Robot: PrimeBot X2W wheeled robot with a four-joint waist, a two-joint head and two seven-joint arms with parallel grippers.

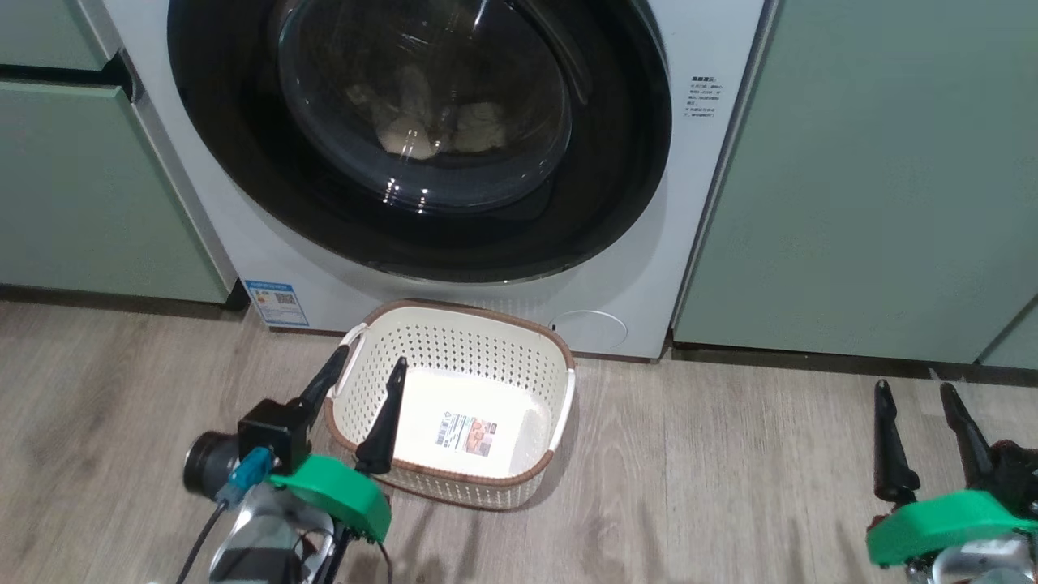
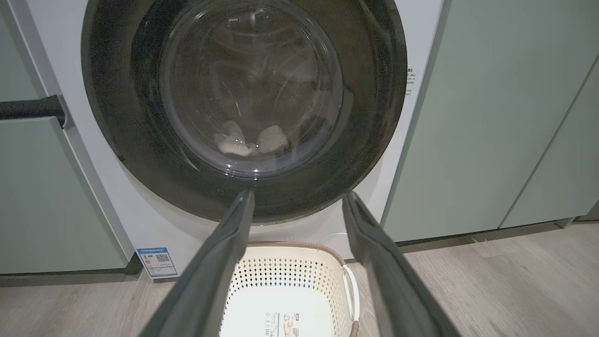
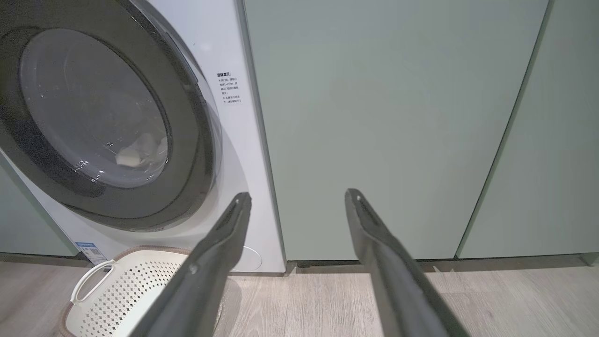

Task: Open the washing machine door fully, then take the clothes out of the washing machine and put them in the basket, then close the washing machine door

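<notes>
Washing machine door shut, basket just below.

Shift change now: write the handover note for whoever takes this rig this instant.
Left gripper: jaws open, empty, above the cream perforated plastic basket's left rim.
Right gripper: jaws open, empty, above the floor to the right.
Round glossy black washing machine door: looks shut on the white front-loading washing machine; pale cream clothes inside.
Basket: empty, on the floor before it.
Done: nothing. Left: open door, move clothes, close door.
</notes>
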